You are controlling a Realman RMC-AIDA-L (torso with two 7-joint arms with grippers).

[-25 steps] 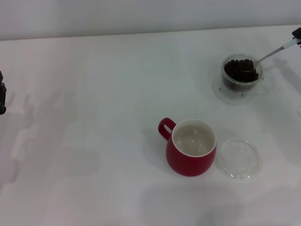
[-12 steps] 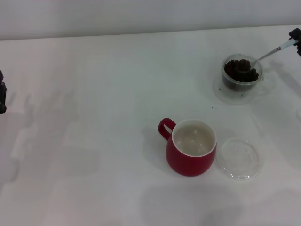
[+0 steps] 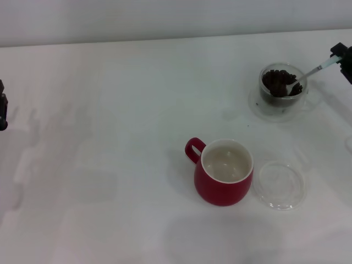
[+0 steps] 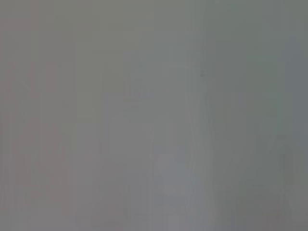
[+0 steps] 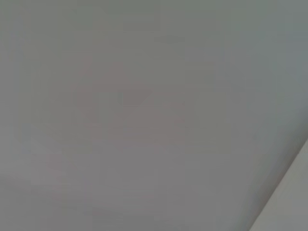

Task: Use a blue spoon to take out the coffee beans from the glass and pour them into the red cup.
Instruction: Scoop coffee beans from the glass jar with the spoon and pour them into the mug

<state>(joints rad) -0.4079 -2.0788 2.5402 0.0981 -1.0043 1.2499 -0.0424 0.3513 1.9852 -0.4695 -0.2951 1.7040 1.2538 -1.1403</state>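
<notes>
Right pincer (image 3: 342, 59) — blue spoon (image 3: 311, 72) slanting into glass (image 3: 281, 88)

No readable text anywhere (cups and table unmarked).

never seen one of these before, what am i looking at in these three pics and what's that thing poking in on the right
It is a two-armed robot at a white table. The wide picture comes from a camera on its head, looking down. The two grey pictures come from cameras on its wrists and show nothing recognisable. At the right edge, the right gripper holds the blue spoon, whose bowl is dipped into the coffee beans in the glass. Nearer stand the red cup, empty inside, and a flat clear dish. The left gripper waits at the left edge.
</notes>
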